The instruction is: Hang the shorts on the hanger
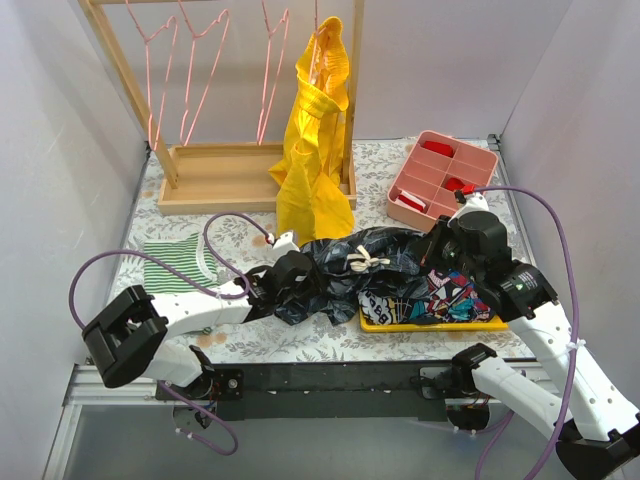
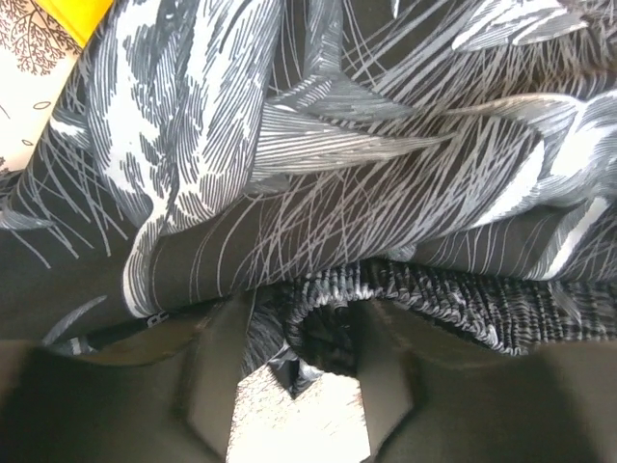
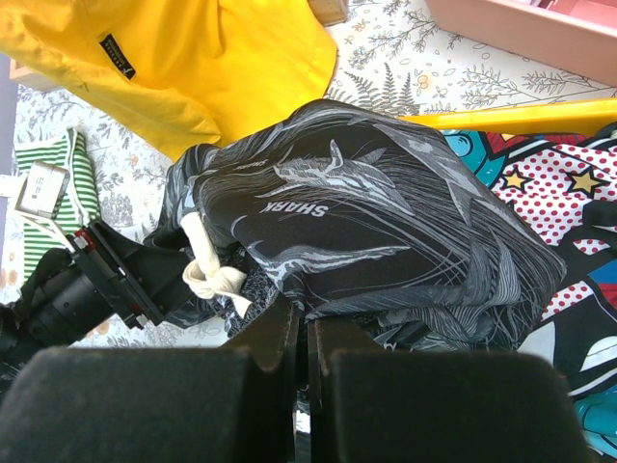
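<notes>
The shorts (image 1: 360, 268), black with a pale grey print and a white drawstring (image 1: 366, 263), lie bunched in the middle of the table, partly over the yellow tray. My right gripper (image 1: 433, 250) is shut on their right edge; in the right wrist view its jaws (image 3: 307, 323) pinch the fabric (image 3: 386, 222). My left gripper (image 1: 292, 282) is at their left end, open, with the ribbed waistband (image 2: 333, 313) between its fingertips (image 2: 301, 333). Pink wire hangers (image 1: 205, 60) hang on the wooden rack at the back left.
A yellow garment (image 1: 318, 130) hangs on the rack's right side. A pink compartment tray (image 1: 442, 178) stands back right. A yellow tray (image 1: 430, 322) holds multicoloured cloth. A green striped cloth (image 1: 175, 262) lies at the left. The rack's wooden base (image 1: 220, 180) sits behind.
</notes>
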